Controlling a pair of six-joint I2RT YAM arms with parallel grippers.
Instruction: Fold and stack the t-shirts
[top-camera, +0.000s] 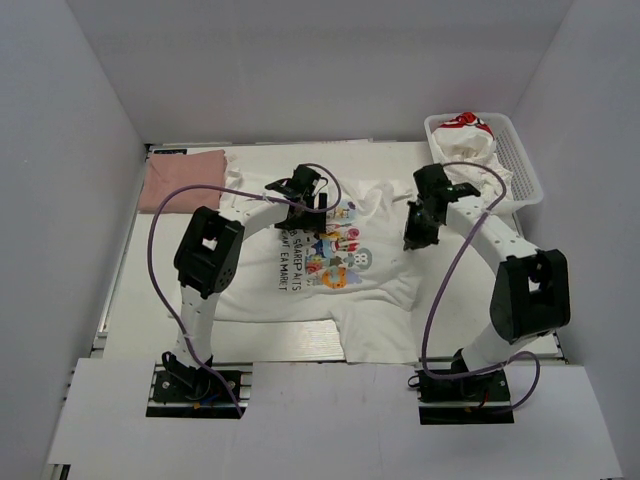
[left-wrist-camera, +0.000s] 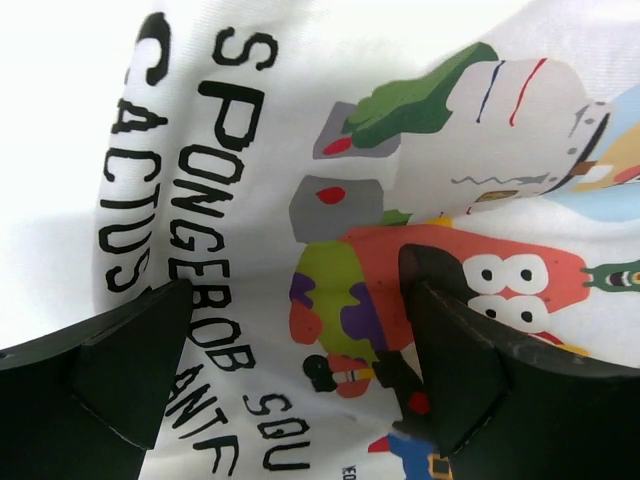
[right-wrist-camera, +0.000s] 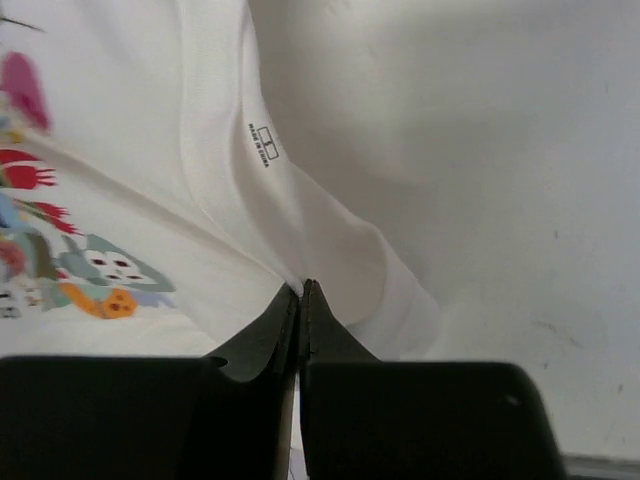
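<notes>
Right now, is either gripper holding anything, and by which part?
Right gripper is shut on the cartoon t-shirt, pinching a fold of cloth beside the neckline. Left gripper is open over the same shirt, holding nothing.

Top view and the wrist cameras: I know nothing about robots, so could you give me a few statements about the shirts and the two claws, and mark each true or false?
1. The cartoon t-shirt lies spread out on the table. True.
2. The left gripper is clamped shut on the print. False: its jaws stand open over the print.
3. The right gripper is shut, pinching the cloth near the neckline. True.
4. The pink t-shirt sits in the basket. False: it lies folded at the table's far left corner, and the basket holds a white tee with red print.
</notes>
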